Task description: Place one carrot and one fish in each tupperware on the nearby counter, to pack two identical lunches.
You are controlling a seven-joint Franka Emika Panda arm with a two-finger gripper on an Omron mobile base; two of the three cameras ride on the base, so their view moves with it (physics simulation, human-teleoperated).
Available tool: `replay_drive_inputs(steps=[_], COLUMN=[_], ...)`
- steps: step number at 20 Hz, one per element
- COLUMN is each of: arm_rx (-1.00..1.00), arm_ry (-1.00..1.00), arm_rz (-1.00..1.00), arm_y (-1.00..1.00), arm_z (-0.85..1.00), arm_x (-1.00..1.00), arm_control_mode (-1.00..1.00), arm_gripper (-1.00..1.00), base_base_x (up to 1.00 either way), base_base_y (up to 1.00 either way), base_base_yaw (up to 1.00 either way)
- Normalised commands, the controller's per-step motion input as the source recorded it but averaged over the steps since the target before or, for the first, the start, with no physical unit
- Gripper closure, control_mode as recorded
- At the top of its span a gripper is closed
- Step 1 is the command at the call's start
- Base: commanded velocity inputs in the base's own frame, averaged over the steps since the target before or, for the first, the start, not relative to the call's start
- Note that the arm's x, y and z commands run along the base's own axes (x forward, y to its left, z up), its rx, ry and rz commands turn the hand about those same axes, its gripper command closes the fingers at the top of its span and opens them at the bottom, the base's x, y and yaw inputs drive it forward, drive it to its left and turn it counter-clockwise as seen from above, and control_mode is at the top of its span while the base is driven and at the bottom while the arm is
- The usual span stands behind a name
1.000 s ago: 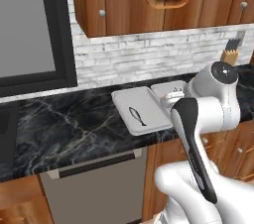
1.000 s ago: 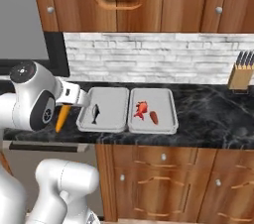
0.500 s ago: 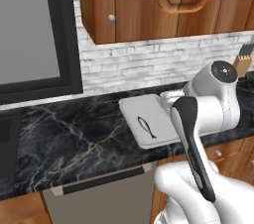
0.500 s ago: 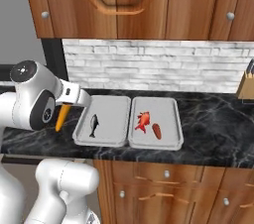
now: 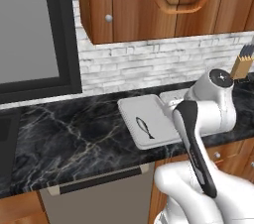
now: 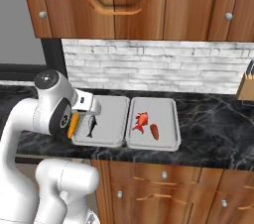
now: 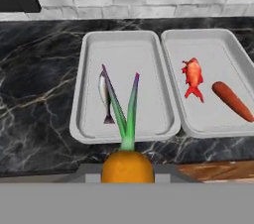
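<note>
Base has driven closer over the last second: both base views have shifted and the two shallow light-grey rectangular trays now sit larger and nearer centre, so that's camera motion, not the trays moving. Left tray point(image 7: 79, 109) and right tray point(image 7: 243, 64) lie side by side, rims touching or nearly so, on the glossy black marble worktop with white veins point(image 7: 39, 94), near its front edge above the brown wooden cabinets point(image 6: 163, 183). Right tray is done by the look of it: bright red spiky-finned fish point(image 7: 192, 78) and stubby red-orange carrot point(image 7: 232, 100) lie just beside each other, apart. Left tray has only the slim dark grey-black fish point(image 7: 104, 96), lying lengthwise left of centre. Two-finger gripper point(image 6: 74, 121) is clamped on the slim orange carrot with green stalk point(image 7: 127, 163), same as a second ago; in the hand view the carrot's orange end sits at the bottom and the stalk points at the left tray. In the right base view the carrot hangs beside the arm's wrist at the left tray's near-left corner, above the counter, not yet over the tray interior as far as I can tell. My read: one carrot left to place; the approach puts the left tray in reach. Next move wants the carrot carried in over the tray rim, clear of the dark fish, then released. Risk: letting go too early drops it on the rim or worktop.
</note>
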Motion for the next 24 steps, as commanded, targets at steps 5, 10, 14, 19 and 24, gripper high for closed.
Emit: replay_drive_inputs(steps=[5,10,14,19,24], arm_rx=[0.00,0.00,0.00,0.00,0.00], arm_ry=[0.14,0.27,0.18,-0.05,-0.03], arm_rz=[0.01,0.01,0.01,0.00,0.00], arm_y=[0.00,0.00,0.00,0.00,0.00], arm_z=[-0.64,-0.34,-0.19,-0.22,-0.38], arm_x=[0.65,0.63,0.64,0.38,0.41], arm_control_mode=[-1.00,-1.00,-1.00,-1.00,-1.00], arm_gripper=[1.00,1.00,1.00,1.00,1.00], base_base_x=[0.00,0.00,0.00,0.00,0.00], base_base_y=[0.00,0.00,0.00,0.00,0.00], base_base_yaw=[0.00,0.00,0.00,0.00,0.00])
